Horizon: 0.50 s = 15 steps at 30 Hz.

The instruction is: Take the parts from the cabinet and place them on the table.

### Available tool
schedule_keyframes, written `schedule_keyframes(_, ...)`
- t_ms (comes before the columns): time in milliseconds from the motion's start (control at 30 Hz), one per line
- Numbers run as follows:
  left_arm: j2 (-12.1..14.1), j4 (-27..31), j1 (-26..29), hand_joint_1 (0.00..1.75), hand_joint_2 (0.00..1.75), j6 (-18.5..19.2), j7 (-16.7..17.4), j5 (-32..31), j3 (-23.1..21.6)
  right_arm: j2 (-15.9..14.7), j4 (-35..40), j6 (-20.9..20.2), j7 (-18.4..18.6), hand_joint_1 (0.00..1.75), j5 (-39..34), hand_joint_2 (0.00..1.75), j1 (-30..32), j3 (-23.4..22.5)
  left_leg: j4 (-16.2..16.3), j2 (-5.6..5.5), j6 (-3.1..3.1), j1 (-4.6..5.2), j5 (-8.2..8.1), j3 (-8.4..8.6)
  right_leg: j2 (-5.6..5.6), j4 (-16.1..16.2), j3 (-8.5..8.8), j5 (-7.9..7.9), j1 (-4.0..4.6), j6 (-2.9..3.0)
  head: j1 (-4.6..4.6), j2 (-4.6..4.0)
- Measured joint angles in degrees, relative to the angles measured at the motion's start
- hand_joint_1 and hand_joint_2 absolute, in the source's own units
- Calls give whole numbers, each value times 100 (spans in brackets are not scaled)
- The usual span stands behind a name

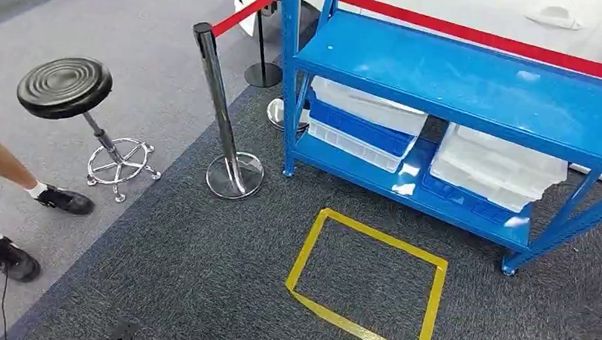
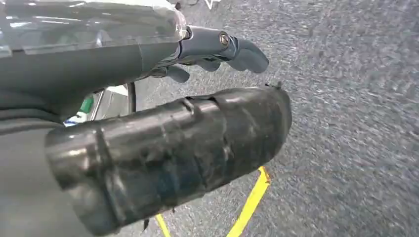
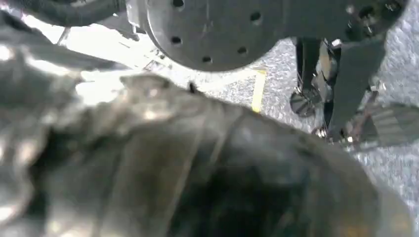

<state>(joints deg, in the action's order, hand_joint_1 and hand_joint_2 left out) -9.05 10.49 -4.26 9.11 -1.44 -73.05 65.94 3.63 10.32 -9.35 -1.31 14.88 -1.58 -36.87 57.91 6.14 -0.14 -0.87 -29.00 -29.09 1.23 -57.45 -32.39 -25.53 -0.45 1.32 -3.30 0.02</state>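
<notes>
The blue metal cabinet (image 1: pixel 467 77) stands ahead at the upper right of the head view. On its lower shelf sit a white bin stacked on a blue one (image 1: pixel 364 115) and a stack of white bins (image 1: pixel 498 165); what they hold cannot be made out. My left hand (image 2: pixel 163 123) hangs over the grey carpet with its black-wrapped thumb (image 2: pixel 188 148) apart from the fingers (image 2: pixel 232 49) and nothing in it. My right hand (image 3: pixel 188 163) is a blurred dark mass close to the lens, and its fingers are hidden.
A yellow taped square (image 1: pixel 366 282) marks the carpet in front of the cabinet. To the left stand a chrome stanchion (image 1: pixel 223 114) with a red belt (image 1: pixel 243 13) and a black stool (image 1: pixel 65 86). A person's legs and shoes (image 1: pixel 66 199) are at the left edge.
</notes>
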Motion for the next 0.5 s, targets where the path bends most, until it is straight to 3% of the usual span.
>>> schedule_keyframes(33, 2, 0, 0, 0, 0, -2, 0, -4, 0, 2, 0, -2, 0, 0, 0, 0, -15, 0, 219, -284, -8, 1, -176, -76, -48, 31, 10, 20, -6, 40, -7, 0)
schedule_keyframes(67, 2, 0, 13, 0, 0, -2, -2, -4, -2, 2, 0, 0, 0, 0, 0, 0, -25, 0, 587, -456, -14, -4, -406, -245, -95, 31, -2, 26, -5, 59, -22, 0)
schedule_keyframes(133, 13, 0, 37, 0, 0, 0, 7, -4, 0, 2, 0, 0, 0, 0, 2, 0, -25, 2, 1439, -566, -43, -7, -789, -655, -226, 25, -21, 24, -1, 69, -22, 0)
schedule_keyframes(167, 17, 0, 48, 0, 0, 0, 9, -2, 0, 2, 0, -2, 0, 0, 2, 0, -21, 2, 1671, -568, -54, -8, -808, -781, -309, 15, -25, 24, 3, 69, -24, 0)
schedule_keyframes(200, 15, 0, 57, 0, 0, 0, 18, 0, 0, 2, 0, 0, -15, 0, 2, 0, -22, 2, 1627, -569, -54, -11, -692, -779, -363, 2, -24, 22, 3, 68, -22, 0)
schedule_keyframes(233, 18, 0, 54, 0, 0, 0, 15, 0, 0, 2, 0, 20, -90, 0, 9, 0, -20, 0, 1324, -569, -52, -17, -432, -663, -416, -22, -22, 10, 3, 66, -24, 0)
schedule_keyframes(300, 29, 0, 31, 0, 0, 0, -17, 0, 0, 7, 0, 81, -197, 0, 33, 0, -3, 2, 373, -594, -26, -23, 116, -257, -500, -90, -19, -31, -1, 24, -24, 0)
schedule_keyframes(333, 33, -2, 35, 0, 0, 2, -31, -8, -2, 7, -2, 107, -212, 0, 48, 0, 5, 0, 131, -667, 4, -20, 89, -166, -518, -121, -47, -51, 0, -7, -18, 0)
schedule_keyframes(367, 31, -2, 23, 0, 0, 9, -55, -15, -2, 7, -2, 116, -221, 0, 52, 0, -9, 2, 33, -691, 24, -1, 82, -178, -545, -195, -95, -72, 34, -43, -22, 0)
schedule_keyframes(400, 31, -4, 14, 0, 0, 28, -66, -18, -4, 4, -2, 118, -223, 0, 59, 0, -10, 2, 20, -692, 17, -24, 109, -176, -534, -213, -115, -90, 59, -18, -4, 0)
schedule_keyframes(433, 29, -7, 19, 0, 0, 39, -72, -24, -4, 0, -2, 124, -223, 0, 66, 0, -4, 2, 32, -691, 20, -12, 105, -178, -533, -194, -118, -69, 50, 51, -17, 0)
schedule_keyframes(500, 31, -7, 27, 0, 0, 55, -79, -31, -2, 2, -4, 133, -223, 0, 68, 0, 9, 2, 36, -693, 36, 4, 114, -177, -528, -171, -107, -60, 41, 33, -9, 0)
